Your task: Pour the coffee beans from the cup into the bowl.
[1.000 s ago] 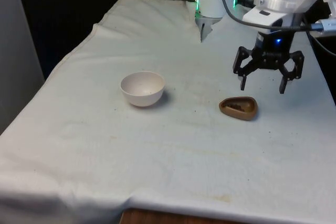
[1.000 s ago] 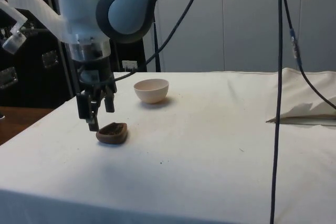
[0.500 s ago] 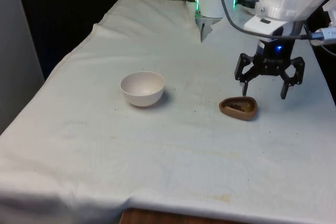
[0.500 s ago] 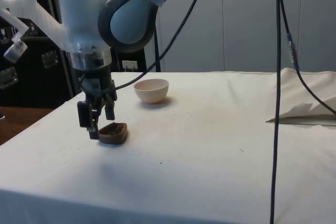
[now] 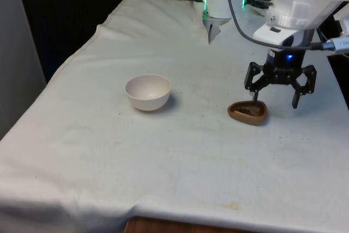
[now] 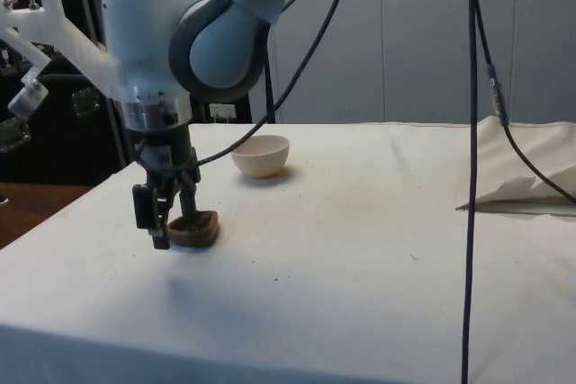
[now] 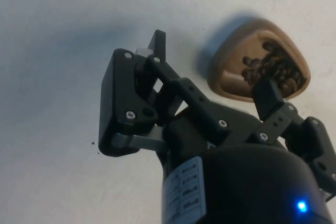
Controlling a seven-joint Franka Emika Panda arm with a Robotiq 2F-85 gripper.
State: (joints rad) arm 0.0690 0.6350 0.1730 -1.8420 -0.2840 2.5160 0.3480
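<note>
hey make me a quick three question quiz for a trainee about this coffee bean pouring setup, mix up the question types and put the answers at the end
1. True or false: the coffee beans already lie in the white bowl.
2. Multiple choice: in the front view, where does the brown cup stand relative to the bowl? A) on the front view's left of it B) on the front view's right of it C) inside it
3. Short answer: is the gripper open or shut, and is it holding anything?

Key
1. False: the beans are in the cup, and the bowl looks empty.
2. B
3. Open, holding nothing; one finger reaches down over the cup's inside, the other stands outside its rim.
</note>
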